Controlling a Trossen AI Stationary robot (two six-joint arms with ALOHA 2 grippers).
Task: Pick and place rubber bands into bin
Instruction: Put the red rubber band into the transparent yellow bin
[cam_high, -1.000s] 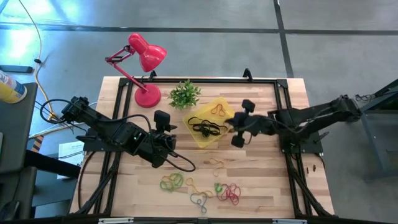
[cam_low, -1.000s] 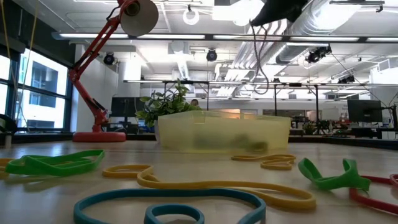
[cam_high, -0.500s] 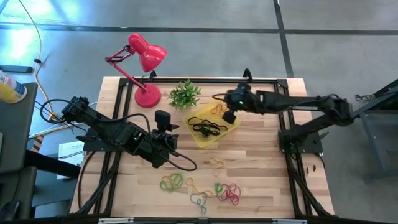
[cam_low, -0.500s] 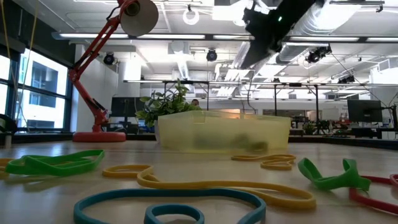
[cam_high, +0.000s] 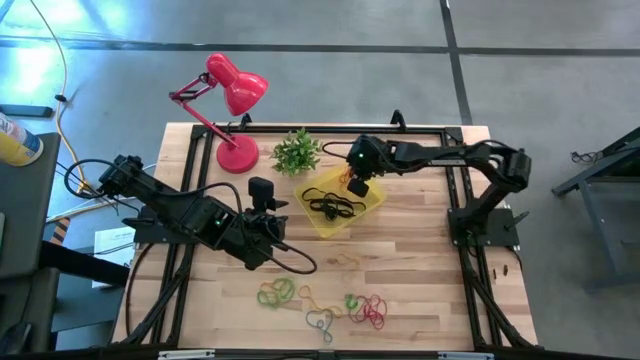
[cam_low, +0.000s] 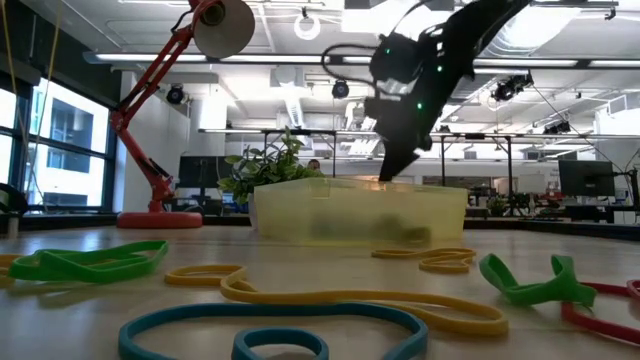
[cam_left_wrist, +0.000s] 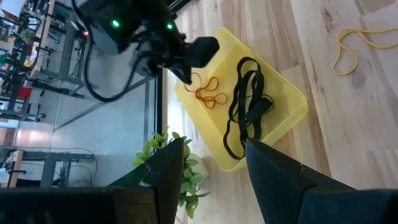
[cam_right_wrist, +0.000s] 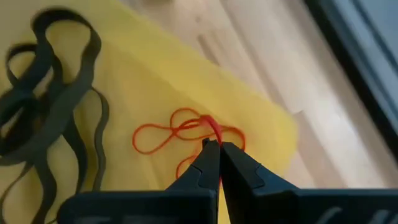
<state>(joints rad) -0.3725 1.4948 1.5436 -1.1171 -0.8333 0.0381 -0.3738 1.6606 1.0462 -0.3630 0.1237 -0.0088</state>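
Right hand (cam_right_wrist: 213, 148) clenched over the yellow bin (cam_high: 372, 200), seemingly pinching an orange rubber band (cam_right_wrist: 174, 132); left hand (cam_left_wrist: 214, 162) released, waiting.

Translucent yellow bin (cam_high: 368, 204), shallow and rectangular, set askew just above centre of the high view. Inside: tangled black rubber bands (cam_high: 333, 204) and thin orange loops (cam_right_wrist: 180, 134) toward its upper right corner. Loose green, yellow, red and orange bands (cam_high: 322, 300) scattered across the table near the lower centre.

overhead and table-level views, both sharing the bin (cam_high: 340, 200)
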